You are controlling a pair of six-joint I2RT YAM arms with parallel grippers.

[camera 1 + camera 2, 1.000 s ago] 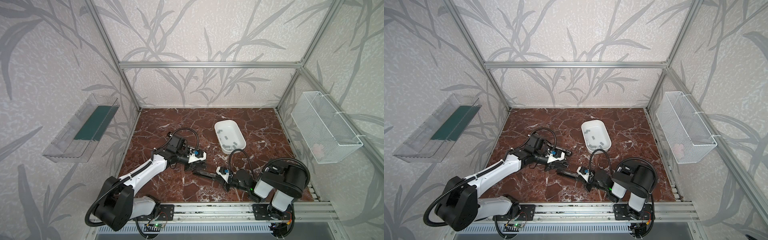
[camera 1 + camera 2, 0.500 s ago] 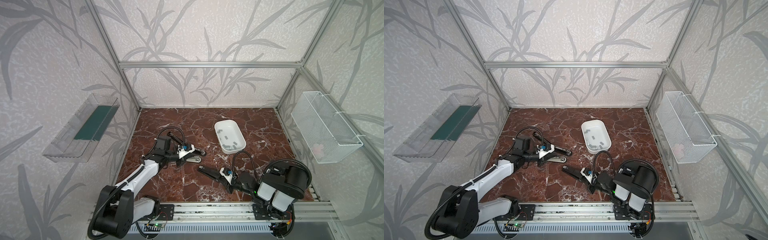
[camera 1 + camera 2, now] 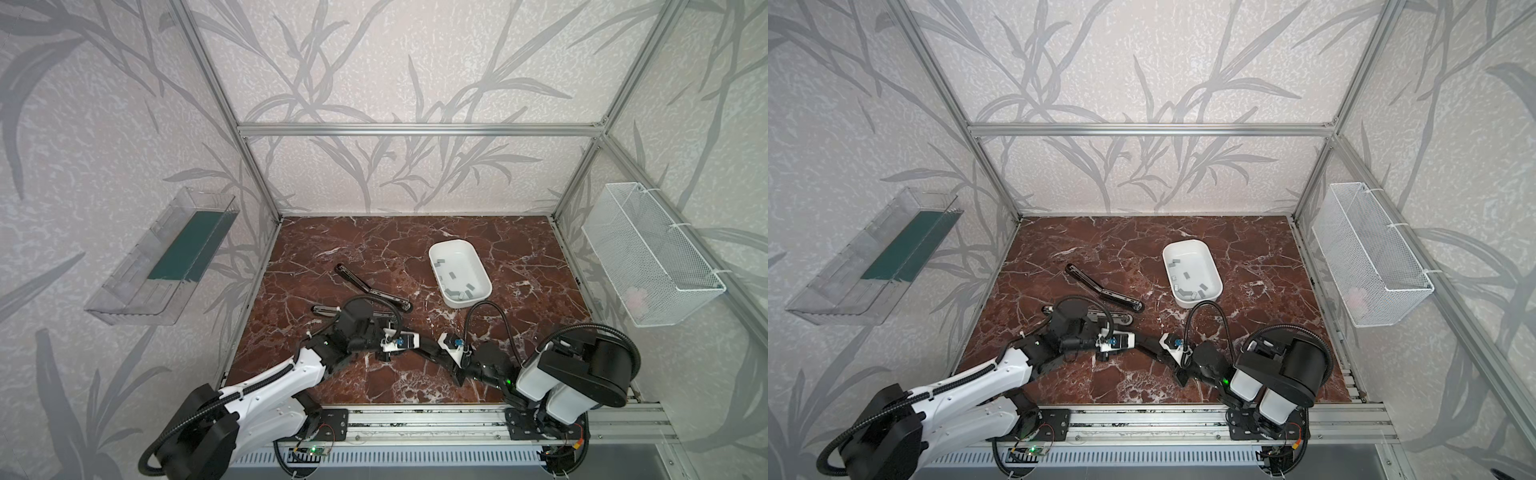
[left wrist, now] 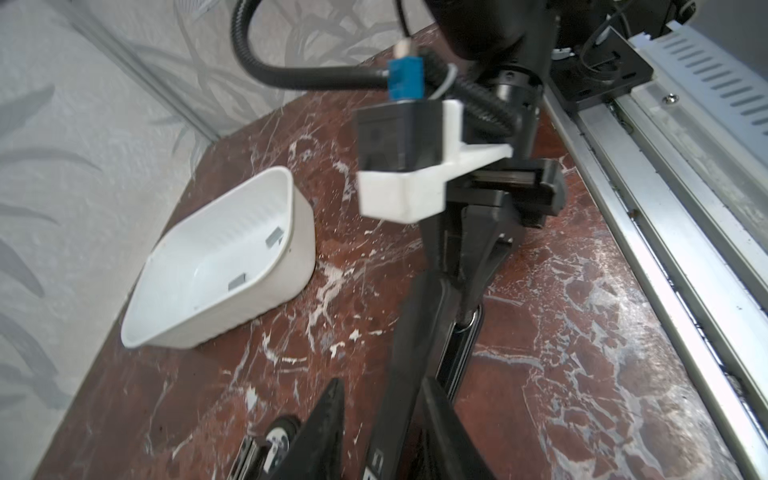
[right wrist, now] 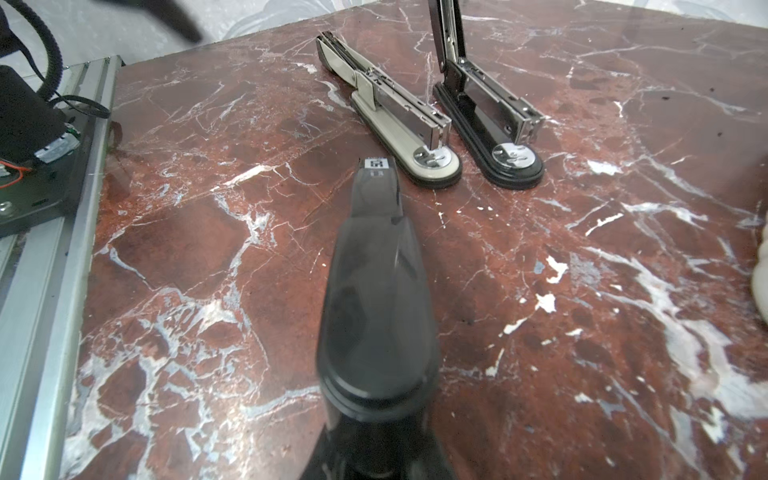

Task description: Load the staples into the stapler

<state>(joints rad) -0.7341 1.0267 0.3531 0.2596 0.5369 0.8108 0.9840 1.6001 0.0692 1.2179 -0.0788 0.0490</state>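
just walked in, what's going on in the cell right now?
The right end effector is shut on the rear of a dark stapler, pointing it toward the left arm. The left end effector is in the air above that stapler, fingers open, clear of it. Two other staplers, a beige stapler and a black stapler, lie opened on the table. The staples sit in the white tray; neither end effector holds one.

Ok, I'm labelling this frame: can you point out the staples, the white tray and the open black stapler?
staples (image 3: 439, 262): a top view, one grey strip in the tray.
white tray (image 4: 266, 291): left wrist view, its outer side wall.
open black stapler (image 5: 514, 156): right wrist view, the metal plate at its base tip.
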